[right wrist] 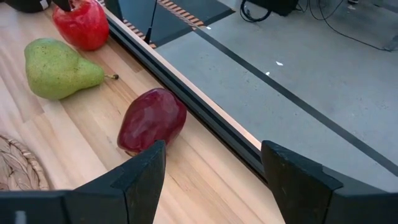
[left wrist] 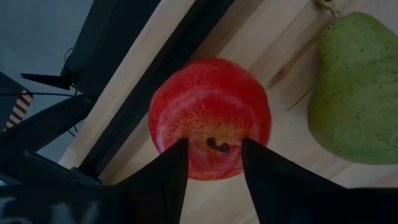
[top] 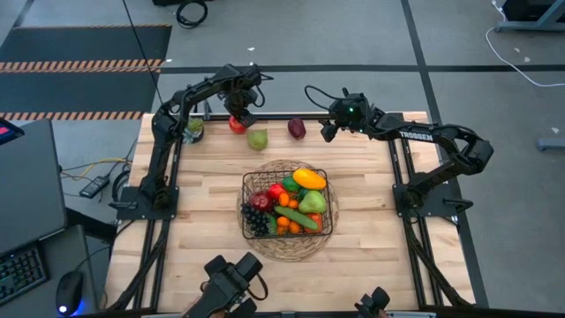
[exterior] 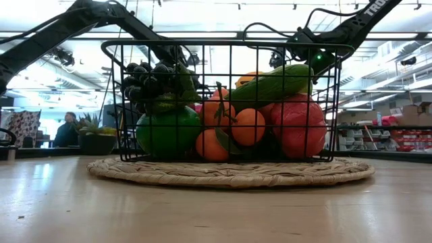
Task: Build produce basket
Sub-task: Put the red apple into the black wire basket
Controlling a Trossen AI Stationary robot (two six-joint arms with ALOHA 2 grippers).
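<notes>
At the middle of the desk (top: 371, 221) stands the black wire basket (top: 252, 184), set on a round woven mat (top: 265, 249); it holds most of the produce: dark grapes (top: 257, 221), a green cucumber (top: 297, 218), oranges (top: 287, 227), a yellow fruit (top: 309, 178), a green pear (top: 312, 202) and red pieces; in the low view the grapes (exterior: 150, 77) sit high against one side, the cucumber (exterior: 277, 82) lies tilted across the top, and oranges (exterior: 248, 126) press against the near mesh. Three pieces lie outside, near the far edge of the desk: a red apple (top: 237, 124), a loose green pear (top: 257, 140) just beside it, and a dark red fruit (top: 297, 129) apart from both. The left end effector (left wrist: 214, 163) is over the red apple (left wrist: 209, 115), its fingers partly open, one on each side of its stem; whether they touch it I cannot tell. The right end effector (right wrist: 212, 167) hovers near the dark red fruit (right wrist: 151, 120), fingers wide apart and holding nothing; the loose pear (right wrist: 57, 70) and apple (right wrist: 81, 23) lie beyond. A small potted plant (top: 193, 130) stands at the far left corner.
</notes>
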